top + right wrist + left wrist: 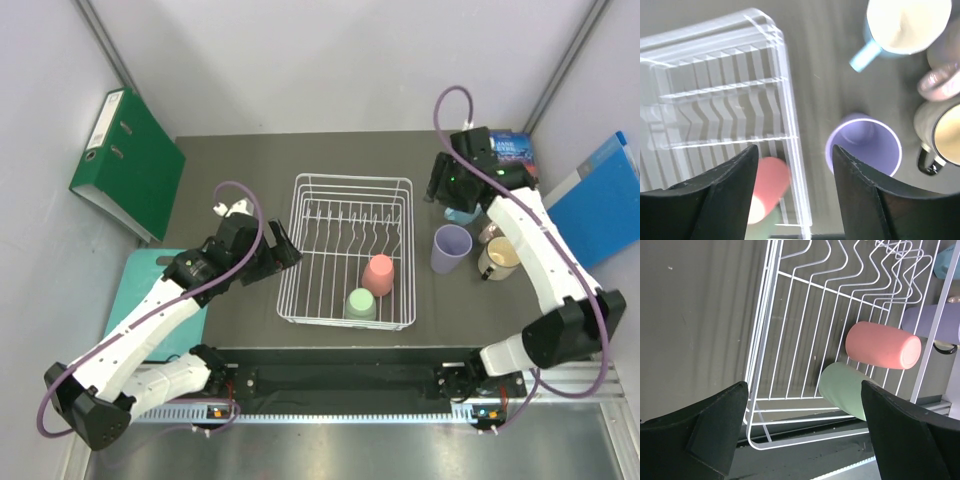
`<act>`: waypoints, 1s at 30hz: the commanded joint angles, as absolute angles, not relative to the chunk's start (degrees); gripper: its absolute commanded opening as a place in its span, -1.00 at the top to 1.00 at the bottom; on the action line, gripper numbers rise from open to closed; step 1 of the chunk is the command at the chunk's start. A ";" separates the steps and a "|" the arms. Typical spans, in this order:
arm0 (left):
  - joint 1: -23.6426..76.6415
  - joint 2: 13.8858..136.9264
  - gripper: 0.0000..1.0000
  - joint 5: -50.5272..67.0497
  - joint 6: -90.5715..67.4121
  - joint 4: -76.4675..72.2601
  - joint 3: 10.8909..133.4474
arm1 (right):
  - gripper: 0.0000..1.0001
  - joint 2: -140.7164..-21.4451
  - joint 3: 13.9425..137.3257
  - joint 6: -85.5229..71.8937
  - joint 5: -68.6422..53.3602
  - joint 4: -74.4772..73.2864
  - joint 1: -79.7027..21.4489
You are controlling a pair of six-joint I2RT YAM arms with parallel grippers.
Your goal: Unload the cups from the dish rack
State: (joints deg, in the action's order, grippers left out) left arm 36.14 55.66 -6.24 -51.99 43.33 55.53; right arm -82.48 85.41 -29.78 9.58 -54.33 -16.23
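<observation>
Currently left fingers (715,425) and right fingers (720,195) gape empty, pink cup (378,272) and green cup (361,303) inside dish rack (350,178).

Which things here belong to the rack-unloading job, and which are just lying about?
Job: dish rack; pink cup and green cup inside it; lavender cup, cream cup, blue cup outside.
Lying about: green binder, blue folder, teal mat.

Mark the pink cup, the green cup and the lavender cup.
pink cup (877,344), left wrist view, on its side wall
green cup (840,386), left wrist view, on its side wall
lavender cup (863,150), right wrist view, inside its open mouth
</observation>
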 commanded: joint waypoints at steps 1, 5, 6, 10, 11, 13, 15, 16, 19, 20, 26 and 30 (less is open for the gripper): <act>36.12 56.51 -0.98 -6.07 -47.82 38.32 57.92 | -0.24 -72.62 89.39 -29.79 5.11 -55.29 -16.35; 37.79 62.20 -0.98 -8.16 -44.04 38.93 61.08 | -0.29 -60.14 80.45 -30.15 -2.44 -46.25 -16.44; 38.49 63.44 -0.98 -9.04 -42.29 39.46 63.09 | -0.33 -55.68 78.85 -30.06 -5.85 -43.01 -16.44; 45.85 69.42 -0.98 -14.66 -37.19 39.81 69.42 | -0.43 -46.07 70.86 -29.36 -12.65 -37.19 -16.52; 47.62 72.13 -0.98 -16.16 -36.22 40.16 71.00 | -0.45 -43.01 67.88 -29.36 -13.44 -36.31 -16.52; 52.61 75.22 -0.98 -19.33 -33.06 40.60 75.66 | -0.46 -40.53 64.36 -29.36 -13.71 -36.56 -16.52; 55.18 80.14 -0.98 -19.08 -31.39 40.69 79.17 | -0.45 -37.28 62.24 -30.05 -13.62 -36.82 -16.52; 55.46 82.94 -0.98 -18.38 -31.03 40.35 79.89 | -0.46 -36.40 60.66 -30.41 -13.36 -37.09 -16.44; 57.21 86.56 -0.98 -14.94 -28.84 38.42 80.51 | -0.45 -33.84 58.72 -30.32 -13.80 -37.88 -16.52; 57.83 87.36 -0.98 -15.55 -27.61 36.41 80.07 | -0.46 -33.05 58.45 -30.06 -13.89 -38.49 -16.44; 59.76 94.83 -0.98 -13.71 -26.81 35.16 82.69 | -0.46 -31.38 57.31 -29.18 -14.68 -40.69 -16.52; 62.04 97.90 -0.98 -15.55 -26.11 35.60 86.39 | -0.46 -31.20 56.87 -28.57 -15.55 -41.40 -16.52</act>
State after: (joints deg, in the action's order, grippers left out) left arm 59.96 97.01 -14.46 -28.16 38.24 80.68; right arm -31.70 56.99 -29.78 -13.82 -41.54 -16.34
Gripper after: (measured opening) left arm 0.987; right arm 0.728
